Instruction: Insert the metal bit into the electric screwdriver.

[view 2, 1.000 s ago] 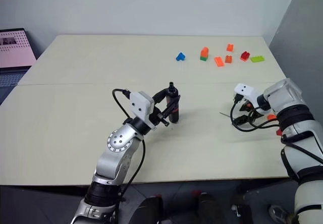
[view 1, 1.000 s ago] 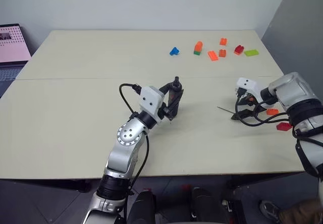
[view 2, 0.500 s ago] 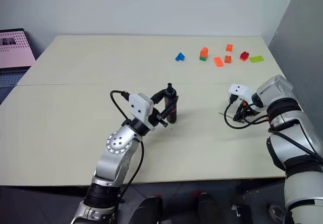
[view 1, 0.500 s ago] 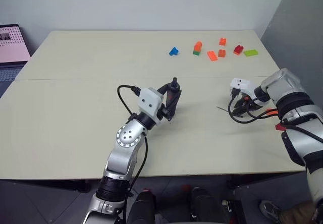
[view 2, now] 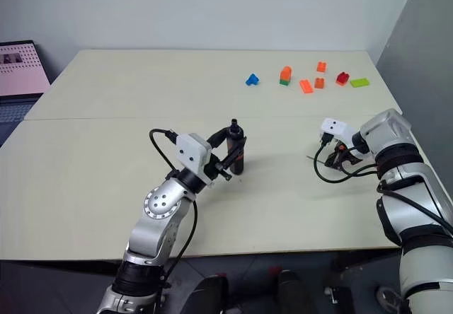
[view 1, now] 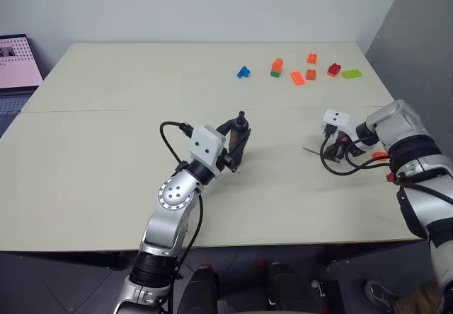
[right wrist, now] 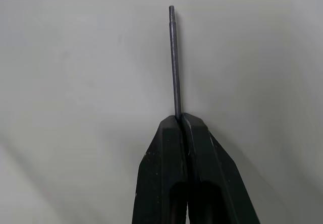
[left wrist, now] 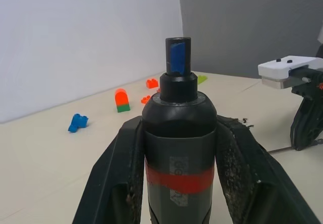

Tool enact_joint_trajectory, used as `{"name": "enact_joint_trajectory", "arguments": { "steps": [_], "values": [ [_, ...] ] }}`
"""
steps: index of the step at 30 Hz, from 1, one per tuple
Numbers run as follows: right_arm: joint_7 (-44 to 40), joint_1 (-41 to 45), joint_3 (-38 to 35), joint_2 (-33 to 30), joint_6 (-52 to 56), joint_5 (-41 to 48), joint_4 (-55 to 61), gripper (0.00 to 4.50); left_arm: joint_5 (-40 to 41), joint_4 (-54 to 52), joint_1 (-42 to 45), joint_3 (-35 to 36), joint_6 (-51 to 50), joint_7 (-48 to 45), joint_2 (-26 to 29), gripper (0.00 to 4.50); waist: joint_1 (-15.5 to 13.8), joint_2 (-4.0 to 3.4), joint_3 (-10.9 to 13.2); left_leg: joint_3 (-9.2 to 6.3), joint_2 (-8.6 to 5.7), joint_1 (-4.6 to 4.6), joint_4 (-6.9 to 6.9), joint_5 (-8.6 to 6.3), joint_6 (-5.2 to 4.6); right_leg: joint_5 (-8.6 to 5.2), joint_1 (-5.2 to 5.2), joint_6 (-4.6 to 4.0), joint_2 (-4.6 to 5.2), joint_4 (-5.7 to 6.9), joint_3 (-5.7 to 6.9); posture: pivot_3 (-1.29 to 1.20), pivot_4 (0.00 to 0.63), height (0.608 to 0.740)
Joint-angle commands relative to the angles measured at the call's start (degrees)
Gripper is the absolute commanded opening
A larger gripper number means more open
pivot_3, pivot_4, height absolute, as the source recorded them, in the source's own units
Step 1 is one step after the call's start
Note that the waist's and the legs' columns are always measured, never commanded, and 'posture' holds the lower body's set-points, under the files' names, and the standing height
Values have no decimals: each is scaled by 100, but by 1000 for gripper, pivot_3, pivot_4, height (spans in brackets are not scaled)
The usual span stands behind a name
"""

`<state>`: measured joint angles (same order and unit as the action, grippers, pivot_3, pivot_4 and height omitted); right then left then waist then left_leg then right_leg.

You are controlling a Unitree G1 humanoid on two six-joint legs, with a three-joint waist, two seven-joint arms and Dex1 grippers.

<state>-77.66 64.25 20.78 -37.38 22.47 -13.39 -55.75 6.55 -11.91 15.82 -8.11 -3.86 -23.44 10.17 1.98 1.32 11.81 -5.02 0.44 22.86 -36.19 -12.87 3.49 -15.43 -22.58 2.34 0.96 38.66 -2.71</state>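
Note:
The electric screwdriver [view 1: 239,138], black with a red band, stands nose-up over the middle of the table, and my left gripper [view 1: 236,154] is shut around its body. In the left wrist view the screwdriver [left wrist: 179,148] sits between both fingers [left wrist: 123,173], its narrow nose on top. The metal bit [right wrist: 174,57] is a thin dark rod sticking straight out past my right gripper [right wrist: 181,119], which is shut on one end of it. From the head, that bit [view 1: 312,151] lies low at the table, pointing from my right gripper [view 1: 331,155] toward the screwdriver, about a hand-length away.
Several coloured toy bricks [view 1: 298,78] lie at the back right, with a blue one [view 1: 244,71] to their left. Red and orange bricks [view 1: 381,155] sit by the table's right edge [view 1: 396,208], behind my right wrist. A laptop [view 1: 14,63] stands off the far left.
My right gripper, open a second ago, has shut on the end of the metal bit. The left gripper still holds the screwdriver upright in about the same place.

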Motion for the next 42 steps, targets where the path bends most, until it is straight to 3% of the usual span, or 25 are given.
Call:
{"name": "enact_joint_trajectory", "arguments": {
  "steps": [1, 8, 15, 23, 34, 42],
  "values": [
    [166, -170, -909, -151, 387, 742, 1208, 0, 141, -487, -6, 102, -85, -11, 45, 1622, 0, 0, 0, -1, 0, 3, 1, 0, 0, 0, -3, 0, 0, 1, 1, 0, 150, 740],
    [1253, -1538, -2825, 539, 836, 2579, 4394, 0, 327, -867, -35, 300, -554, 66, 90, 1622, -13, 1, 0, -11, 0, 8, 4, 0, 0, -1, -5, 1, -1, 8, 8, 0, 150, 740],
    [2591, -2066, -3583, 1571, 2017, 4081, 6257, 0, 632, -1096, -184, 505, -951, -78, 302, 1622, -11, 0, 0, -10, 1, 6, 1, 1, 0, -1, -7, 1, -1, 17, 5, 0, 150, 740],
    [3462, -2074, -3397, 2311, 2166, 4814, 6915, 0, 615, -1071, -142, 398, -967, -22, 247, 1622, -15, 0, 0, -10, 5, 3, 1, 2, -2, -5, -7, 7, -10, 19, 3, 0, 150, 740],
    [3979, -1987, -2774, 2692, 1287, 4635, 6789, 0, 423, -960, -166, 336, -860, 166, 65, 1622, -10, 0, 0, -8, 6, 5, 5, 2, -2, -4, -12, 4, -11, 19, 3, 0, 150, 740],
    [3878, -2105, -2416, 2914, 721, 4620, 6686, 0, 460, -968, -232, 351, -917, 201, 40, 1622, -12, 0, 0, -9, 7, 7, 6, 2, -2, -4, -14, 4, -11, 18, 3, 0, 150, 740]
  ]
}}
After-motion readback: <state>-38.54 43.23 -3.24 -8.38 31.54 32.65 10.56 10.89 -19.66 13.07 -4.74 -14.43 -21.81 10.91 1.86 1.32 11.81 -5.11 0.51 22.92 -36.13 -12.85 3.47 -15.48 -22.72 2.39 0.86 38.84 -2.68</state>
